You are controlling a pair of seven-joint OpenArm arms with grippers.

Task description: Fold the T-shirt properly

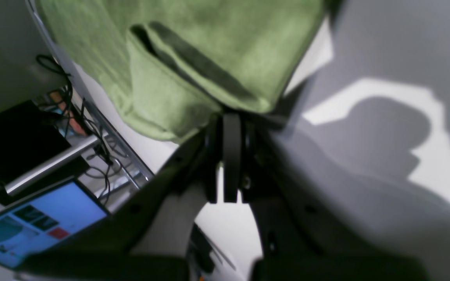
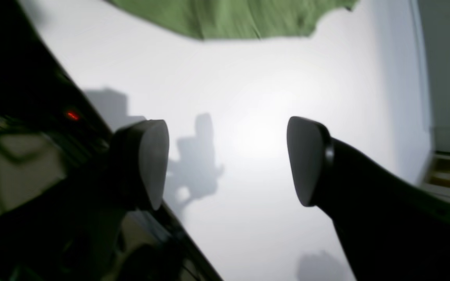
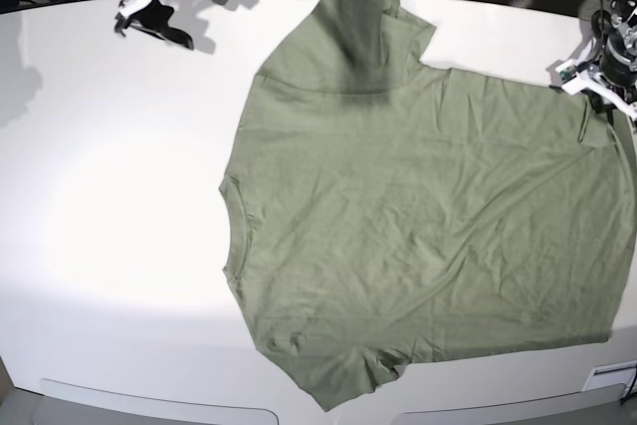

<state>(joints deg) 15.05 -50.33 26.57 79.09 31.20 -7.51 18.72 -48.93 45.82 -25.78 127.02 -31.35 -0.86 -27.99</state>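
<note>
Left gripper [image 1: 231, 117] is pinched shut on the T-shirt [image 3: 418, 216] hem, so the first fold's starting. Right gripper [image 2: 227, 160] hangs wide open, cloth well ahead of it; I'd say it needs its own corner next.

A robotics lab bench: a bare white table [image 3: 119, 206] with tangled black cables [image 1: 92, 128] beyond its metal edge and a laptop screen [image 1: 33, 222] showing camera feeds.
</note>
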